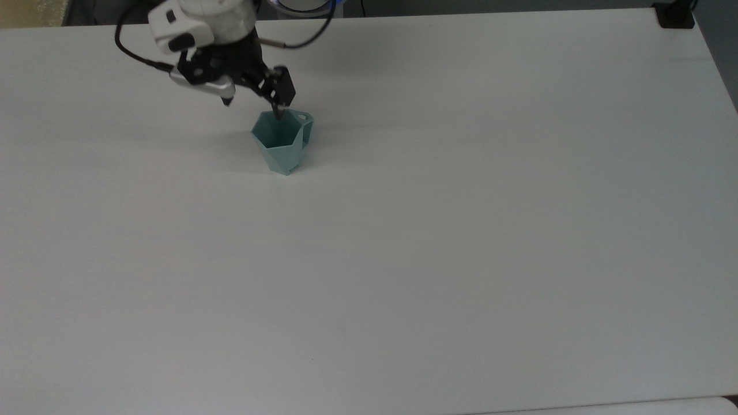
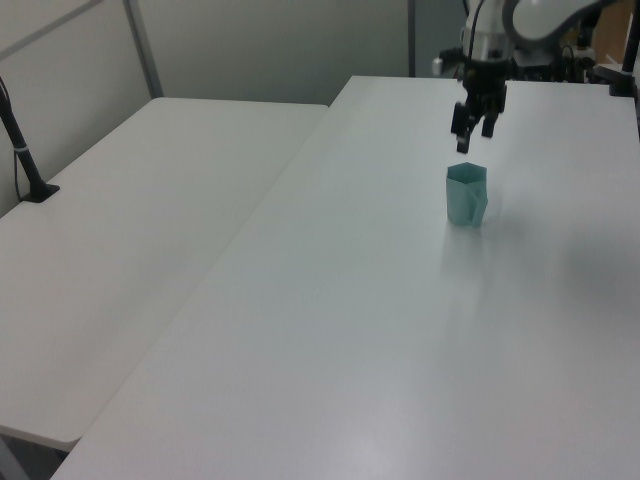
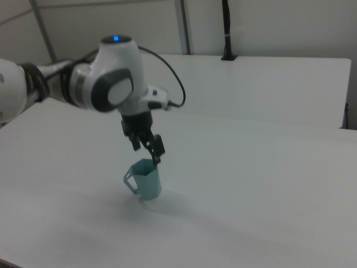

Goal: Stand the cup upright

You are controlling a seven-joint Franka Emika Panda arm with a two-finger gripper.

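Observation:
The pale teal faceted cup [image 1: 281,147] stands upright on the white table [image 1: 415,242], mouth up, with its loop handle on the top view's right. My gripper [image 1: 252,108] hangs just above and behind the rim, open, with nothing between its fingers. In the left view the cup [image 2: 465,194] stands free under the raised gripper [image 2: 472,128], with a clear gap between them. In the right view the gripper [image 3: 146,152] hovers over the cup [image 3: 146,180], whose handle points to the right view's left.
A second white table [image 2: 140,220] adjoins on the left view's left, with a black clamp post [image 2: 24,158] on it. Another black clamp [image 1: 674,15] sits at the top view's far right corner. The arm's cable [image 1: 300,40] loops above the table behind the cup.

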